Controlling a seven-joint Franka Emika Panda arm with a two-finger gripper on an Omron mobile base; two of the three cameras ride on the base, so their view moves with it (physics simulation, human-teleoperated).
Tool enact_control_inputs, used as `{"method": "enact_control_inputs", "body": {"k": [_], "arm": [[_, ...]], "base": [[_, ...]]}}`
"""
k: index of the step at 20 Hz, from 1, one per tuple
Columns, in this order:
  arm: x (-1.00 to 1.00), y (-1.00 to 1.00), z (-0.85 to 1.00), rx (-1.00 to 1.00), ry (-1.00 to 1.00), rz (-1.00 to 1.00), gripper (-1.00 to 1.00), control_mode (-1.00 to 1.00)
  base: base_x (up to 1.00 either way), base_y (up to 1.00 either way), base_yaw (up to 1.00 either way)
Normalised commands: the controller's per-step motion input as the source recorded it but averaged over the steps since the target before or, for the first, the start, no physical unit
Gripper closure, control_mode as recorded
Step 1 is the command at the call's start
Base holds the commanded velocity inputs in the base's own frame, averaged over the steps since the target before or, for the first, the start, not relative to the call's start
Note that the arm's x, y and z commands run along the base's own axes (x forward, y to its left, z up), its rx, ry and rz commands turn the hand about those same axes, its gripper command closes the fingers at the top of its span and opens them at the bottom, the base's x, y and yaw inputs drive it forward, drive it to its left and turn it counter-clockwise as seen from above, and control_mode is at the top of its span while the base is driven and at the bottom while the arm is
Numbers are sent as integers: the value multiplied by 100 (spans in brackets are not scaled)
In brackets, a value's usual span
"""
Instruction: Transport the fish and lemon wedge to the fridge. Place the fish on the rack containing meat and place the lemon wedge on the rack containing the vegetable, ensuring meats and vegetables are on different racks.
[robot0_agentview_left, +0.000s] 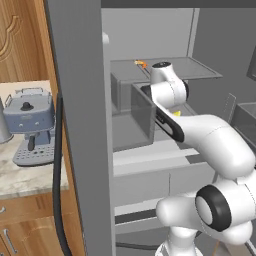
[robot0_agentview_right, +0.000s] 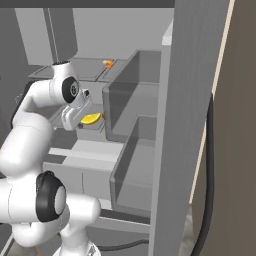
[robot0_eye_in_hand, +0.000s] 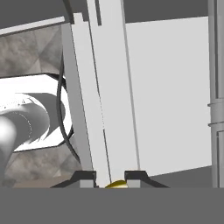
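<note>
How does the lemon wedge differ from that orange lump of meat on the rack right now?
The lemon wedge is bright yellow; the meat is orange. The lemon wedge is pinched in the shut jaws; the meat lies loose on the upper rack. The lemon wedge sits lower than the meat. Both are small and inside the fridge.
</note>
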Motion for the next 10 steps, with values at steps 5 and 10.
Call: {"method": "enact_control_inputs", "body": {"k": [5,10], "arm": [[0,0,0,0,0,0,100,100],[0,0,-4,0,-1,0,100,-100]], "base": [[2,0,0],[0,0,0]]}}
